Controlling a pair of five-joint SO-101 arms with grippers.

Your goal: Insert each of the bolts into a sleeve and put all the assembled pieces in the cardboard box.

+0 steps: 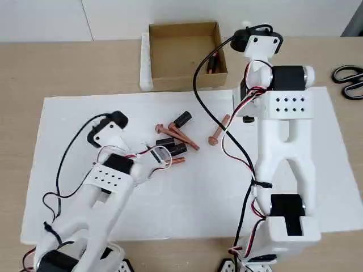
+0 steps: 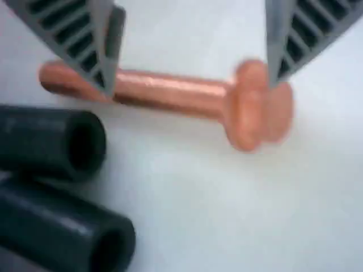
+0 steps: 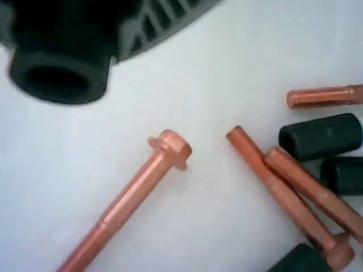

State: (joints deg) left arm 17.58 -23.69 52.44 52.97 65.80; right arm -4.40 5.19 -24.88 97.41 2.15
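Left pincer [image 2: 190, 85] gapes astride a bolt [image 2: 170, 93]; right pincer [image 3: 85, 28] clamps a half-hidden sleeve [image 3: 57, 76].

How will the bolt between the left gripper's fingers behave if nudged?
The bolt looks rigid, probably metal, so heavy for its size. Lying on its round shaft, it may roll, curving around the wider head. Its smooth surface could slip in the left gripper.

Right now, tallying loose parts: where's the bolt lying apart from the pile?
High view: the lone bolt lies on the white sheet, right of the pile, beside the right arm.
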